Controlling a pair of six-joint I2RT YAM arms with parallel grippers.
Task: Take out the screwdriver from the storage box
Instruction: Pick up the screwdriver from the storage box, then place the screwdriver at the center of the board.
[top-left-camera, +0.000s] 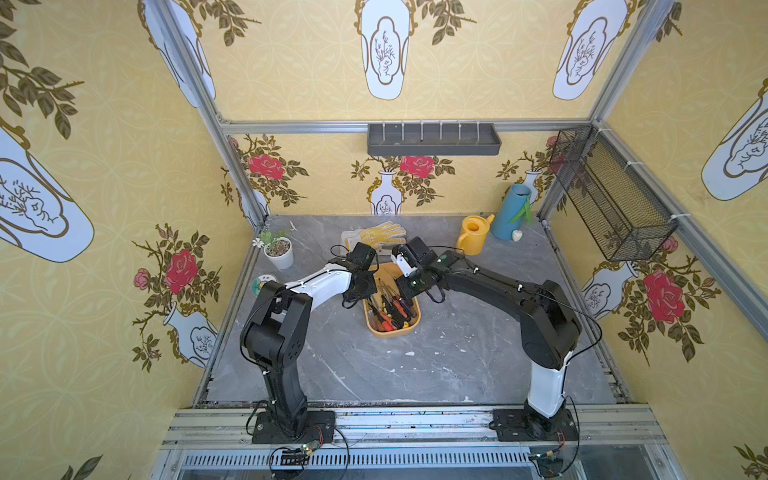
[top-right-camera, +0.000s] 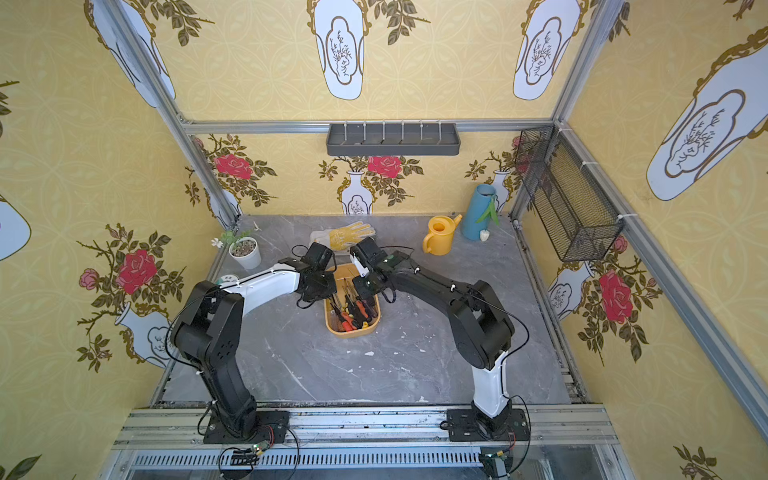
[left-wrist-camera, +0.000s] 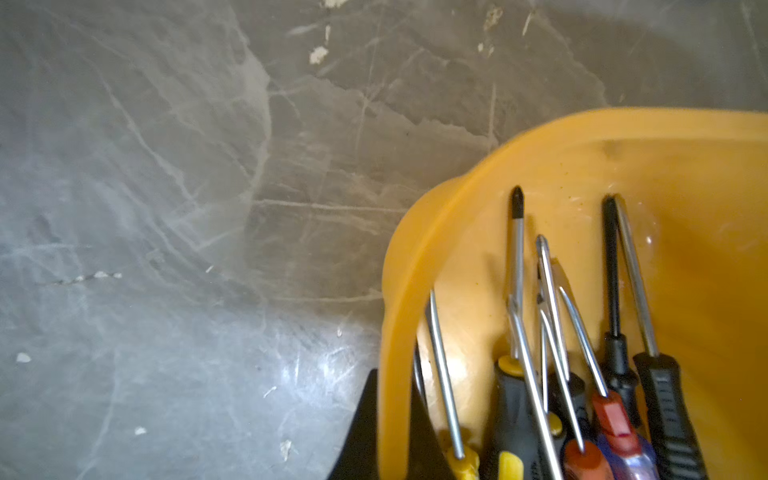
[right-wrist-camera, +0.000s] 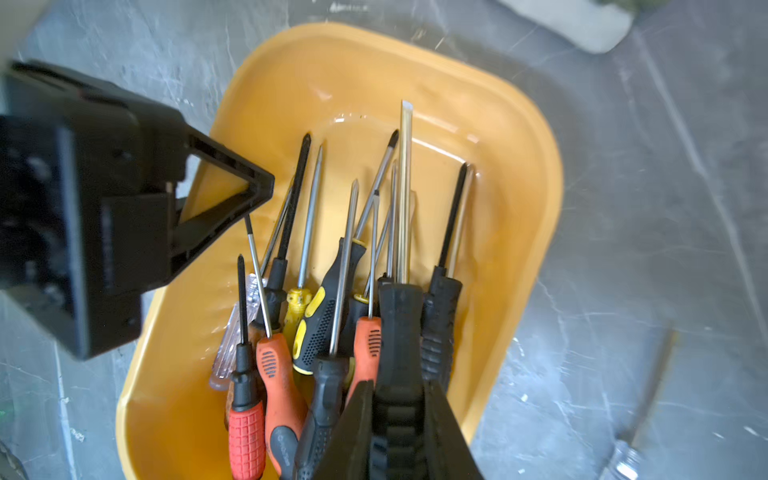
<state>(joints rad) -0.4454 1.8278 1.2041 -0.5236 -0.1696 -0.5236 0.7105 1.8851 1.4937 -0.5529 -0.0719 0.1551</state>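
Observation:
The yellow-orange storage box (top-left-camera: 392, 332) (top-right-camera: 353, 333) sits mid-table and holds several screwdrivers with black, orange, red and yellow handles. My left gripper (left-wrist-camera: 392, 432) is shut on the box's side wall (left-wrist-camera: 457, 187), one finger inside and one outside; the right wrist view shows its fingers (right-wrist-camera: 232, 187) on the rim. My right gripper (right-wrist-camera: 399, 399) is shut on the black ribbed handle of a flat-blade screwdriver (right-wrist-camera: 404, 187). That screwdriver lies along the box (right-wrist-camera: 540, 166), above the others. In both top views the wrists hide the jaws.
A yellow glove (top-left-camera: 380, 235), a yellow watering can (top-left-camera: 473, 239), a blue vase (top-left-camera: 513, 212) and a small potted plant (top-left-camera: 279, 251) stand behind the box. A grey wall tray (top-left-camera: 432, 141) and a wire basket (top-left-camera: 611, 195) hang above. A blurred clear-handled tool (right-wrist-camera: 652, 386) lies on the table beside the box.

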